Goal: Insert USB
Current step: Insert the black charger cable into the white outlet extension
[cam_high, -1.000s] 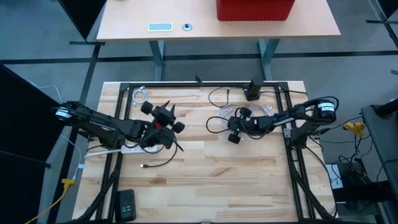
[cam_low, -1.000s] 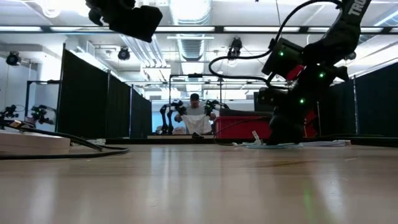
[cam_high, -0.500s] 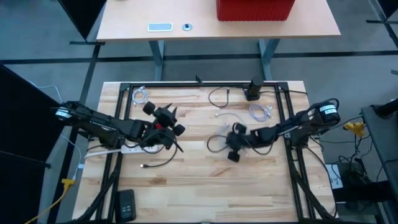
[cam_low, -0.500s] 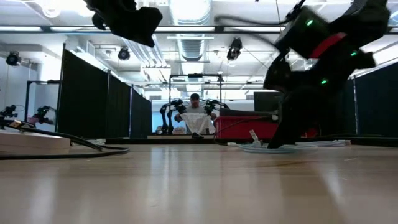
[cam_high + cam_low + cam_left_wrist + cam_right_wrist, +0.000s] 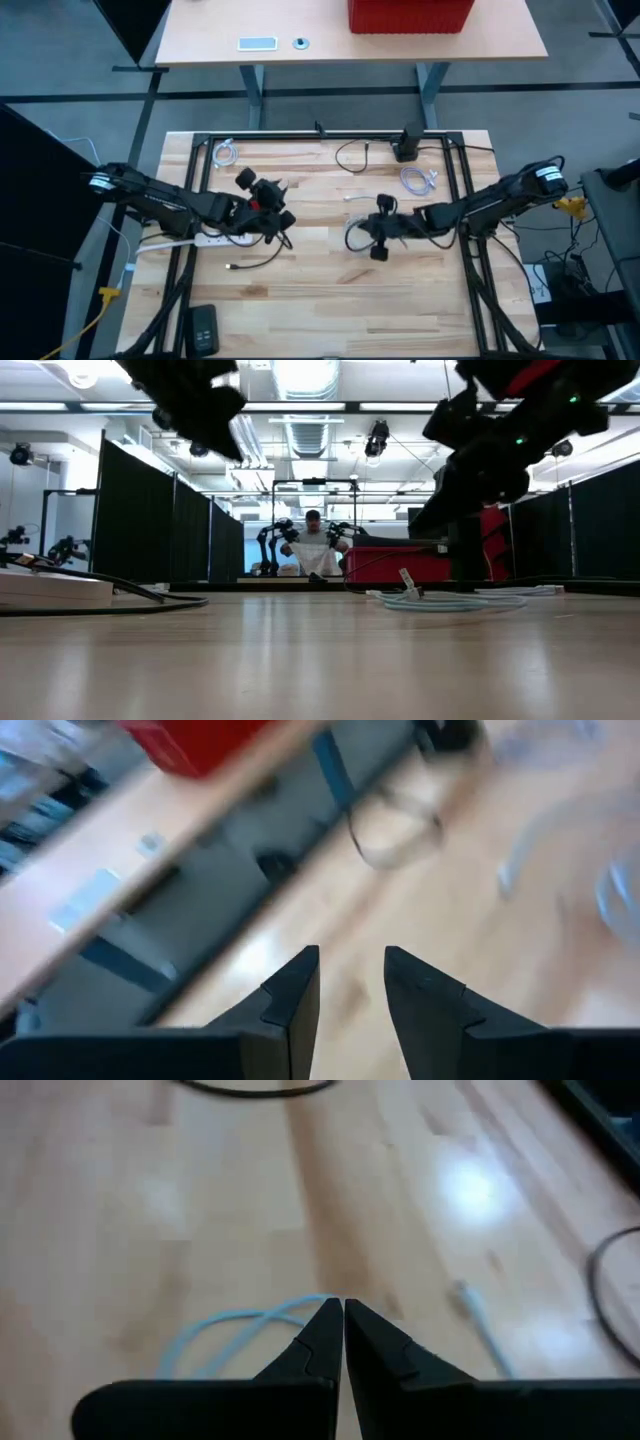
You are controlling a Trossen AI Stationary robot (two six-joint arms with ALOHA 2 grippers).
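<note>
My right gripper (image 5: 368,234) (image 5: 343,1308) is shut near the table's middle, lifted above the wood, with a black cable loop (image 5: 352,240) right beside it. Past its fingers the right wrist view shows a pale blue cable (image 5: 230,1330) and a white plug (image 5: 480,1325) lying flat. My left gripper (image 5: 272,206) (image 5: 352,956) is open and holds nothing; it hovers left of centre, above a white power strip (image 5: 190,240). A second black cable with a small plug (image 5: 232,267) lies on the table by the strip. My right gripper is shut on nothing; the black cable loop (image 5: 350,228) only lies against it on the side toward the table's left. The gripper body hides the place of contact in the high view, and the wrist view shows no cable between the fingers (image 5: 325,1330).
A white coiled cable (image 5: 418,180) lies right of centre. A black block (image 5: 408,145) and a thin black cable (image 5: 355,155) sit at the far edge, a small white coil (image 5: 228,153) far left, a black handset (image 5: 203,328) near left. A black frame (image 5: 465,240) rims the table. A person shows beyond the table (image 5: 314,550).
My right gripper has moved toward the table's near edge and risen off the wood. The black cable loop has slid along with it, while the white coil stayed where it was. My left gripper has shifted slightly toward the near edge and turned a little.
</note>
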